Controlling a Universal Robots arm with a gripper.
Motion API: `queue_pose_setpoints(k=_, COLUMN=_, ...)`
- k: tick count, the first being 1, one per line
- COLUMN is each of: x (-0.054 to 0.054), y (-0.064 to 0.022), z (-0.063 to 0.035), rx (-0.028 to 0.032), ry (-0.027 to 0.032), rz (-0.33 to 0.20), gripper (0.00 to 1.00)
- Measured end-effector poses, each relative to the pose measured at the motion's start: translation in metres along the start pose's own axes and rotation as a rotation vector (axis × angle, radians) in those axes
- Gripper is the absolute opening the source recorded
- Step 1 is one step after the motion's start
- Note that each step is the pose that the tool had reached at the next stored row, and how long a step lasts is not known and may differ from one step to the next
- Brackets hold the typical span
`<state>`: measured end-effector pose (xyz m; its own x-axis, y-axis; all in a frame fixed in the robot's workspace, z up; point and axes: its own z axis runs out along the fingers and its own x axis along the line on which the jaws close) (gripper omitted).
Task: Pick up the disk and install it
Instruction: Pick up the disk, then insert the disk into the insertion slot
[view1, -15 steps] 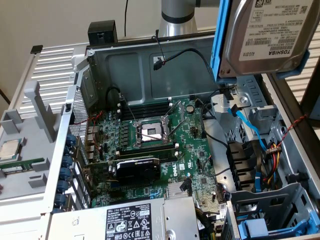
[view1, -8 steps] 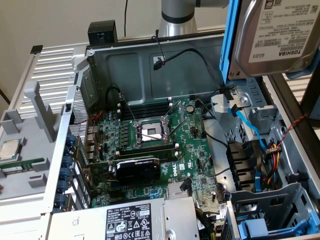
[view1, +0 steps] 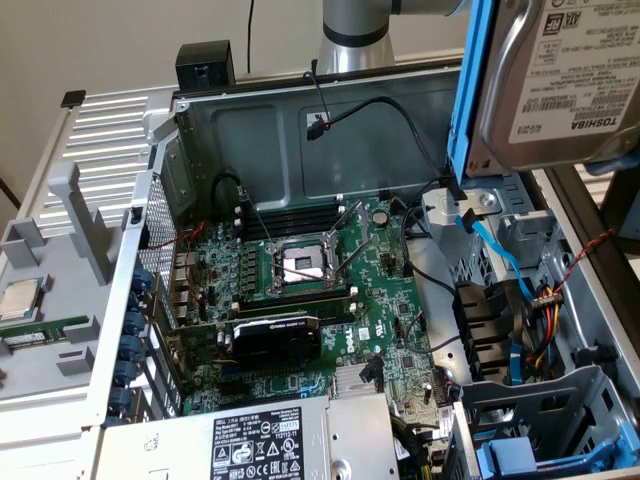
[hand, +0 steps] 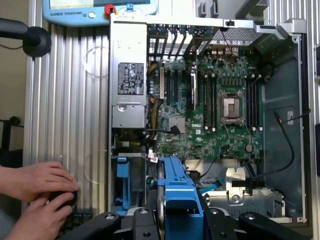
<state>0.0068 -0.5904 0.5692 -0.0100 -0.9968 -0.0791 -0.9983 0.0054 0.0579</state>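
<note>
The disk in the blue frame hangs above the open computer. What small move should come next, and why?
Probably a slow, short descent toward the drive cage at the exterior view's lower right. The tool grips the disk by its blue carrier, high above that cage, and a loose blue cable lies beneath, so easing down seems safer than one long drop.

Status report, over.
End effector shut on the disk. Disk aloft over open case, not installed. Blue cable lies by the drive cage.
</note>
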Motion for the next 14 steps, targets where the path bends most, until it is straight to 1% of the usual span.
queue_pose_setpoints(k=8, x=0.002, y=-0.0129, z=-0.0009, rx=0.0001, ry=-0.0001, rz=0.001, gripper=0.37)
queue_pose_setpoints(k=14, x=0.002, y=-0.0134, z=-0.0008, rx=0.0001, ry=-0.0001, rz=0.001, gripper=0.37)
